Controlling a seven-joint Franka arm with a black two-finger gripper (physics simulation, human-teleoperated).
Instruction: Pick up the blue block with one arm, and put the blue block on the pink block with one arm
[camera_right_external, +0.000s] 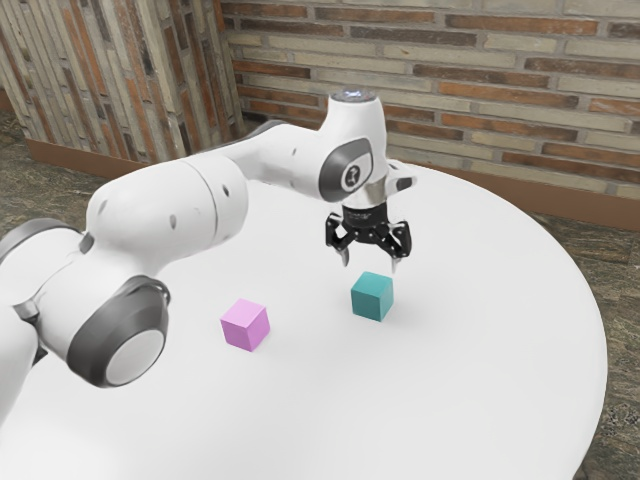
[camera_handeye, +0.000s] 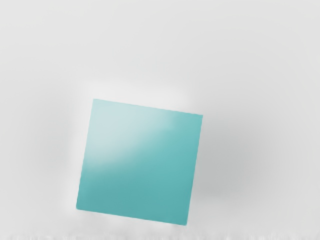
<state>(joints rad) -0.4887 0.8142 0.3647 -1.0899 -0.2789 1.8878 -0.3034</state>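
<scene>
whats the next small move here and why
Probably lower straight down. The open jaws hang above the blue block, not yet around it, and the wrist view shows it directly below, so descending should bring the jaws to either side for a grasp.

The blue block (camera_right_external: 371, 296), a teal cube, sits flat and upright on the white bench (camera_right_external: 470, 380). The pink block (camera_right_external: 245, 324), a similar cube, rests apart toward the exterior view's left, unstacked.

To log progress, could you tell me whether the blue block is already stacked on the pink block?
No: the blue block sits on the white table, apart from the pink block.
</scene>
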